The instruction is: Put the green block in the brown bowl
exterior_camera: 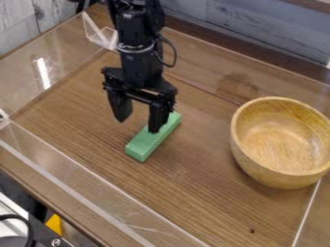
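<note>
Camera view puts your gripper (pixel 141 118) pointing straight down with both black fingers (pixel 123 107) spread wide and nothing clamped between them. Directly beneath, the green block (pixel 149 141) lies flat on the wooden table (pixel 194 193); its far end sits by the finger on the bowl side, and whether that finger touches it you cannot tell. The block's near end reaches out past the fingers toward you. Well off to the hand's side, at the picture's right, the brown bowl (pixel 283 164) stands upright.
</note>
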Motion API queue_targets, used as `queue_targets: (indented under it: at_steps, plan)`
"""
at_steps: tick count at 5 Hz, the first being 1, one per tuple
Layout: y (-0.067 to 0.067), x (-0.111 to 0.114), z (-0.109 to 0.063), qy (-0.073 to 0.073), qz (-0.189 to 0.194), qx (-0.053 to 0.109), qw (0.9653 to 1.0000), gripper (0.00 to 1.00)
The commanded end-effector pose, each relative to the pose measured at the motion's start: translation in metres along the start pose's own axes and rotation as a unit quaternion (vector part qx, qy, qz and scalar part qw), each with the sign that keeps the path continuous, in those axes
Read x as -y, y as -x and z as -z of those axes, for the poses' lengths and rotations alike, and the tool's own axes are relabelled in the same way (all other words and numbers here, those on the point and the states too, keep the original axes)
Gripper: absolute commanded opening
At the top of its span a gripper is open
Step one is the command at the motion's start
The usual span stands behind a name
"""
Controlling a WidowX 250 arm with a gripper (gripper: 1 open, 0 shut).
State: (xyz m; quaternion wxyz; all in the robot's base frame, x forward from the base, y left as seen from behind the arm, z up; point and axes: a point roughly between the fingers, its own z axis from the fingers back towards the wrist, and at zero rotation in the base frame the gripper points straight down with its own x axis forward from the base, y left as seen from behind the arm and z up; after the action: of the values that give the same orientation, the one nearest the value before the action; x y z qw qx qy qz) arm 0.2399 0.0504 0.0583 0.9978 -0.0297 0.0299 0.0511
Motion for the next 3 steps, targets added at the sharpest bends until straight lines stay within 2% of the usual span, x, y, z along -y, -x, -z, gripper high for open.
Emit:
queue_targets:
  at_steps: [1,3]
  plan:
    - [-0.006,0.000,-0.004,-0.003,-0.006,0.018,0.9998,1.00]
    - [0.000,0.011,0.006,0.000,-0.033,0.014,0.9993,1.00]
